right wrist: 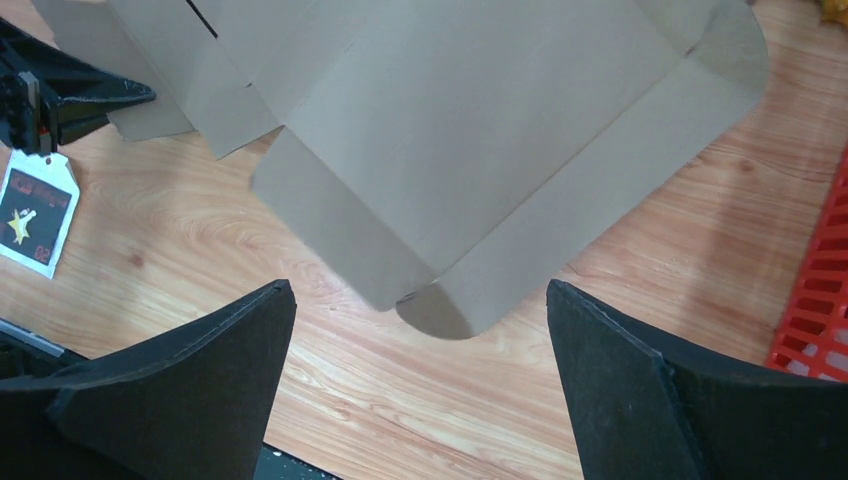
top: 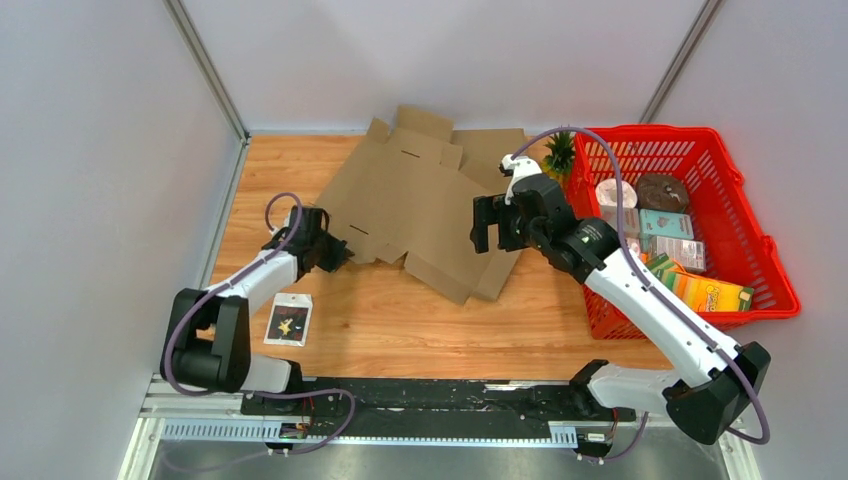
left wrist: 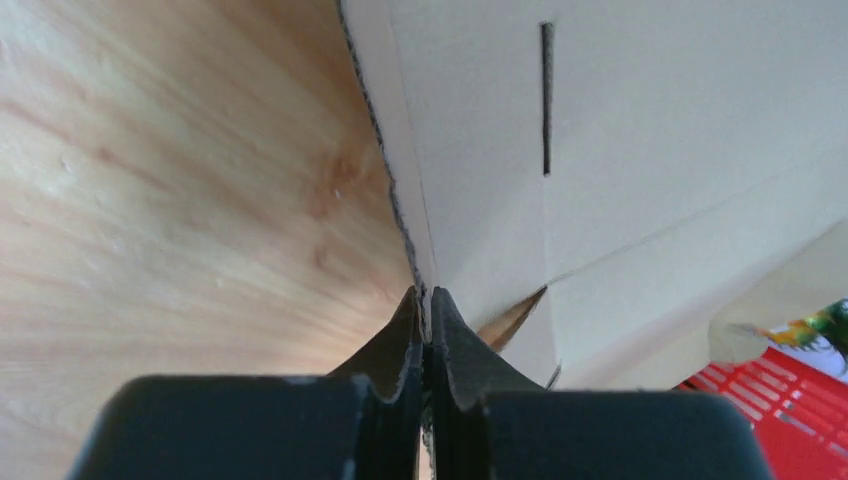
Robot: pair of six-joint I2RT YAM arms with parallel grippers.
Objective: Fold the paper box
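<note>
The paper box (top: 420, 200) is a flat, unfolded brown cardboard blank lying on the wooden table. My left gripper (top: 340, 250) is at its near-left edge. In the left wrist view the black fingers (left wrist: 427, 292) are pinched together on that thin cardboard edge (left wrist: 400, 200), with the panel (left wrist: 620, 150) spreading away to the right. My right gripper (top: 487, 225) hovers over the blank's right side. In the right wrist view it (right wrist: 420, 285) stands wide open above the table, just short of the blank's rounded near flap (right wrist: 470, 130), with nothing between its fingers.
A red basket (top: 740, 200) full of packaged goods stands at the right, its wall showing in the right wrist view (right wrist: 815, 300). A toy pineapple (top: 558, 155) sits by the basket's far-left corner. A small white packet (top: 289, 318) lies on the table near my left arm.
</note>
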